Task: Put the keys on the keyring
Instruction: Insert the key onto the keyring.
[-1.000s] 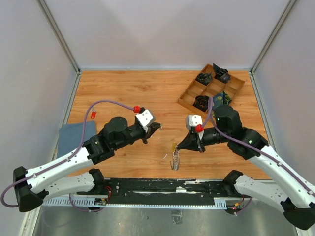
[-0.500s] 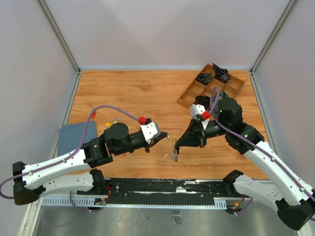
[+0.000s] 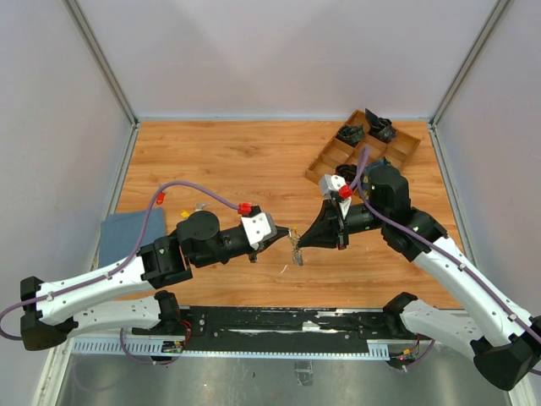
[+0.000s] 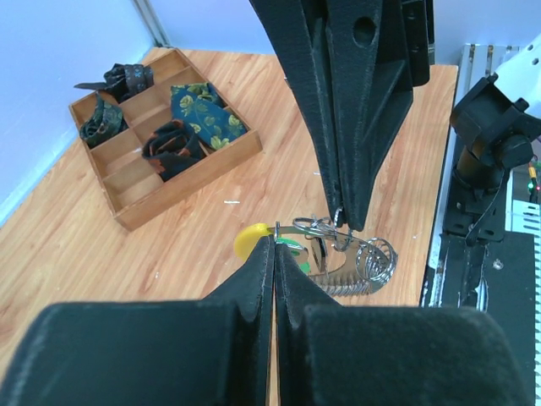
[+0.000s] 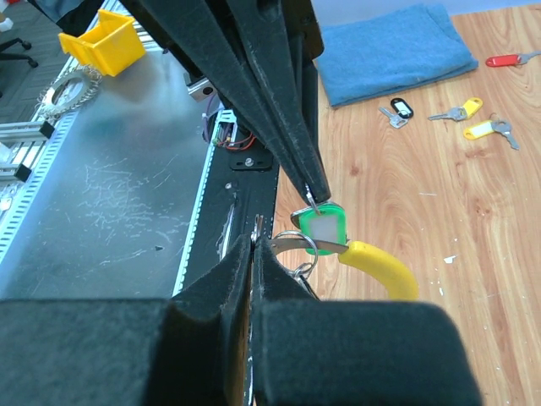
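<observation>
My right gripper [image 3: 306, 244] is shut on the metal end of the keyring [image 5: 297, 244] and holds it above the table. The keyring's yellow sleeve [image 5: 382, 267] curves off to the right, and small rings and a wire coil [image 4: 362, 262] hang from it. My left gripper [image 3: 289, 232] is shut on the little ring of a green tag [image 5: 322, 225] that sits against the keyring. The left wrist view shows the yellow sleeve [image 4: 250, 239] and the green tag [image 4: 296, 247] just past my shut fingers. Loose keys lie far left: red [image 5: 507, 60], yellow [image 5: 467, 108], yellow [image 5: 488, 128], black [image 5: 397, 108].
A folded blue cloth [image 3: 129, 236] lies at the table's left edge, with the loose keys [image 3: 188, 211] beside it. A wooden divided tray [image 3: 325, 176] with dark fabric rolls stands at the back right. A yellow bin [image 5: 103, 41] sits beyond the front rail.
The right gripper has kept the keyring above the table and moved it only slightly. The left gripper has moved right to meet it and now pinches the green tag's ring.
</observation>
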{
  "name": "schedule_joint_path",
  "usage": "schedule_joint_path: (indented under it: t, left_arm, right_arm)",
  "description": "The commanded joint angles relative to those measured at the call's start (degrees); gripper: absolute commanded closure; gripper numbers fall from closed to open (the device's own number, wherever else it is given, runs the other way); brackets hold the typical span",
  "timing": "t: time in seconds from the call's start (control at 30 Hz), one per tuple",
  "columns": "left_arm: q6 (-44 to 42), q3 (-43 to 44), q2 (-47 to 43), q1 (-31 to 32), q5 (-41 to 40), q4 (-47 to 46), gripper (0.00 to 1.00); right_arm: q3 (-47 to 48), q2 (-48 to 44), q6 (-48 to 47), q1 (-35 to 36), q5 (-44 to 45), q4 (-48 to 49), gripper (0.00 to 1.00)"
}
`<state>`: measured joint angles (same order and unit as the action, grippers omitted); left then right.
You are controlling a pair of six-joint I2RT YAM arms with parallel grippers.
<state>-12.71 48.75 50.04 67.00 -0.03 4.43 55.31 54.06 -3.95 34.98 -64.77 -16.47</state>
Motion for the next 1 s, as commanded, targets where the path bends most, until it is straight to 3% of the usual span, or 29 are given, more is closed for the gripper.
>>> schedule_joint_path:
  t: [0.0, 0.97]
  left_arm:
    - [-1.1, 1.6, 0.2, 0.7, 0.1, -0.1, 1.00]
    - [-1.4, 1.4, 0.5, 1.5, -0.7, 0.2, 0.99]
  right_arm:
    - [0.1, -0.2, 2.4, -0.9, 2.0, 3.7, 0.99]
    - [-1.2, 0.2, 6.3, -2.4, 6.5, 7.1, 0.99]
